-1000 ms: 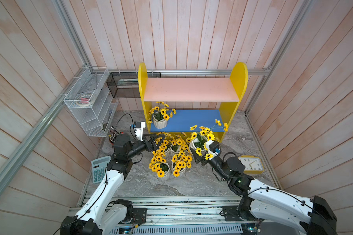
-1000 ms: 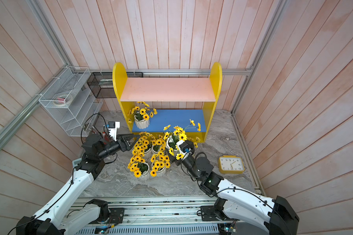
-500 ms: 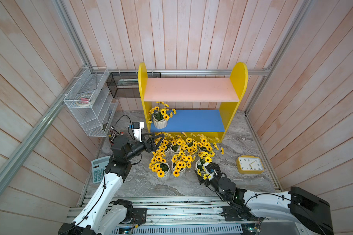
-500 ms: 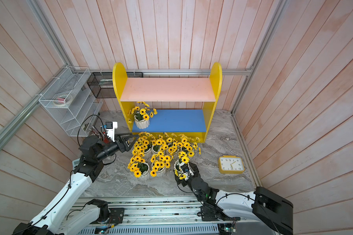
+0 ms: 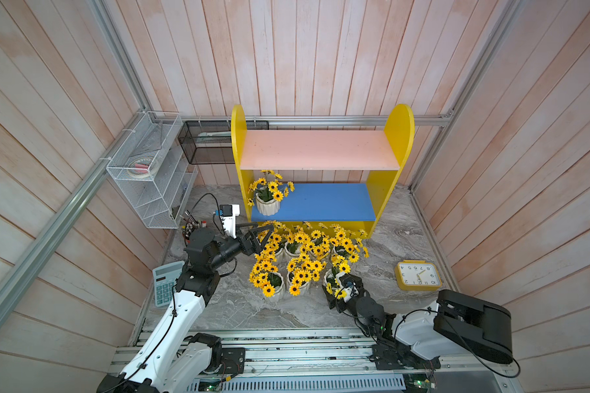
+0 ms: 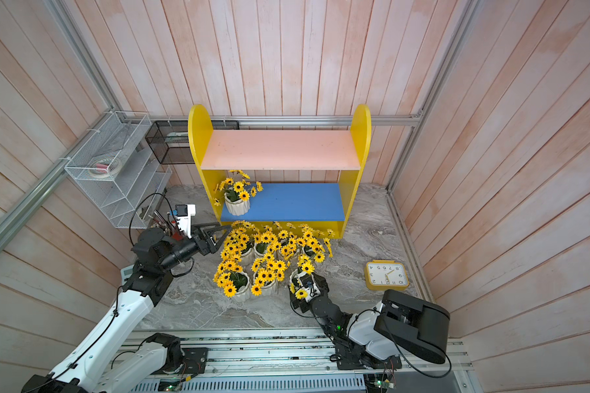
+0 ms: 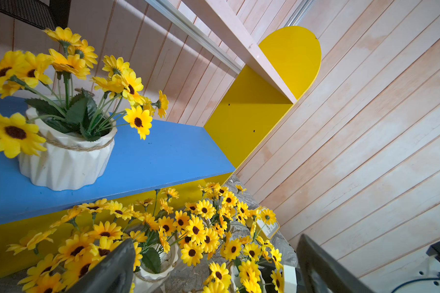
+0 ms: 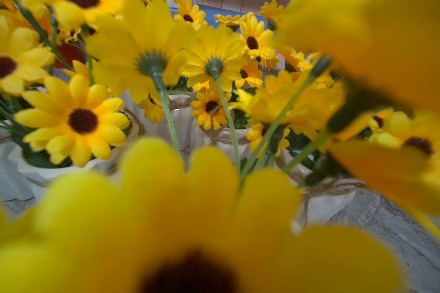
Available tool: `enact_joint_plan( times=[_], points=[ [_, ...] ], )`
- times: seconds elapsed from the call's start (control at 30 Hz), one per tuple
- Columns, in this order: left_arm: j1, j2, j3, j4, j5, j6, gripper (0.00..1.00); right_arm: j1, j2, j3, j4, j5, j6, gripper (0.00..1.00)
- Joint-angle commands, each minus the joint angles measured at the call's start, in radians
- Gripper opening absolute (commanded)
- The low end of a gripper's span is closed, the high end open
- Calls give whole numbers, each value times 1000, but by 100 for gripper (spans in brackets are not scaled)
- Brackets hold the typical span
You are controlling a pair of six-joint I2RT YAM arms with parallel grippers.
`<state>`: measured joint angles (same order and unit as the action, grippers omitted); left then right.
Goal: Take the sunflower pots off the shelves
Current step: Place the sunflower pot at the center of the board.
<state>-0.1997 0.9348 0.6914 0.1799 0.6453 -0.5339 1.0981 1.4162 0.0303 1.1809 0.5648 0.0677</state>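
Step in hand: judged to be the setting down of the near right pot on the table; only one pot is left on the shelves [image 5: 382, 190].
Last pot: set upright at the left end of the blue lower board [image 5: 321, 202]; the pink upper board [image 5: 317, 149] is bare.
Cleared pots: grouped [image 5: 297, 262] on the table [image 5: 239, 306], just in front of the shelves.
Left end effector [image 5: 264, 240]: fully spread and empty, held above the group's left edge, near the last pot.
Right end effector [image 5: 341, 289]: spread wide about the near right pot [image 5: 332, 277]; whether that pot is gripped or loose cannot be told.
Approach: the ribbed white wall below the twine should be taken from the front, so that no blooms are crushed.
Lift: the pot should be raised a little and drawn clear of the yellow side panel, then carried over the flowers.
Left arm pose: elbow raised, forearm stretched roughly level toward the shelves.
Right arm pose: folded low and close to its base.
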Motion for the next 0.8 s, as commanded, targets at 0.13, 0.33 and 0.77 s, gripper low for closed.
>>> enact_joint_plan(
  times=[0.13, 0.33, 0.77],
  points=[
    [-4, -9, -12, 2, -21, 24, 100, 3, 122, -7, 270, 49, 22, 0],
    [-3, -10, -11, 0, -24, 27, 100, 2, 239, -10, 376, 43, 32, 0],
    [-3, -1, -12, 1, -23, 26, 100, 20, 494, 32, 625, 15, 13, 0]
  ],
)
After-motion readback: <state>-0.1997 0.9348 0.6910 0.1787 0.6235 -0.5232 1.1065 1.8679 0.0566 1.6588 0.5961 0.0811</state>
